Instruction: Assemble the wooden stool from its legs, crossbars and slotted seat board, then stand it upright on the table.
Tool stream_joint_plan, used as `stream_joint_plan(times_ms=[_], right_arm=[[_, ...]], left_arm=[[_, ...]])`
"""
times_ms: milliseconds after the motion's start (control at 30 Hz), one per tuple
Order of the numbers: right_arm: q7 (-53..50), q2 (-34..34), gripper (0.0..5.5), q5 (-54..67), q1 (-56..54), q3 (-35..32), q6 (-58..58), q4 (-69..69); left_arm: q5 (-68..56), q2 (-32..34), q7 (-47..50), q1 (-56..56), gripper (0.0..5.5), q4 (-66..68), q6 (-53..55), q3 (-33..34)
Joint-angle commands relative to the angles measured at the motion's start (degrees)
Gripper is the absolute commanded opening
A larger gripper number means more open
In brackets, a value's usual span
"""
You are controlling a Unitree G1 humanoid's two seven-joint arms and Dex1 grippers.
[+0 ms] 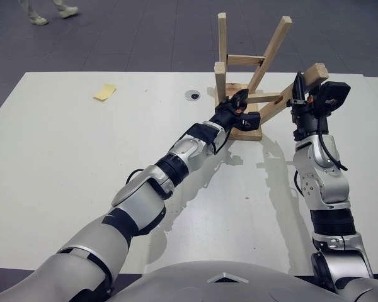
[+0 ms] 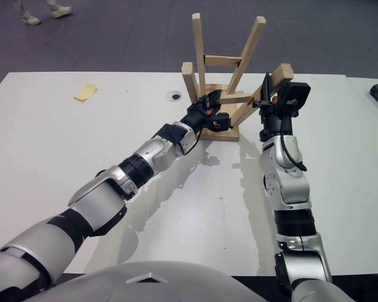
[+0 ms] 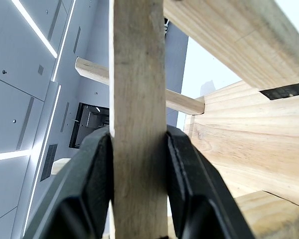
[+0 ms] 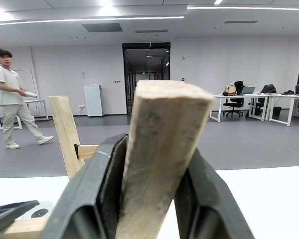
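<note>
The wooden stool [image 1: 249, 75] lies upside down at the far middle of the white table [image 1: 63, 163], its seat board [image 1: 247, 132] flat on the tabletop and its legs pointing up and splayed. My left gripper [image 1: 239, 102] is shut on a crossbar [image 1: 263, 98] low between the legs; in the left wrist view the crossbar [image 3: 138, 129] is clamped between both fingers. My right gripper [image 1: 297, 89] is shut on the right-leaning leg [image 1: 302, 85], whose end [image 4: 162, 149] stands between the black fingers [image 4: 97, 194].
A yellow sticky note [image 1: 104, 92] lies on the table at the far left. A round cable hole [image 1: 192, 95] sits just left of the stool. The near half of the tabletop is bare. Dark floor lies beyond the far edge.
</note>
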Motion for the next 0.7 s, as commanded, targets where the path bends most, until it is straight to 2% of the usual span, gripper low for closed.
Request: stream_joint_plan(times_ms=[33,400,700], right_arm=[[2.9,-1.4,1.21,-8.0,7.7,8.3,19.5,12.0],[2.5,-1.9,1.21,-9.3,2.9,6.3,18.9,16.4],[6.2,-4.6,1.21,-12.3,5.9,12.6,21.2,17.1]], left_arm=[[-1.6,-2.2,-2.2,0.3,1.34,0.2,-2.7,0.8],[-1.5,-2.6,-2.7,0.3,1.34,1.0,-2.9,1.4],[-2.5,-2.8,-5.0,0.2,1.34,0.5,-2.4,2.9]])
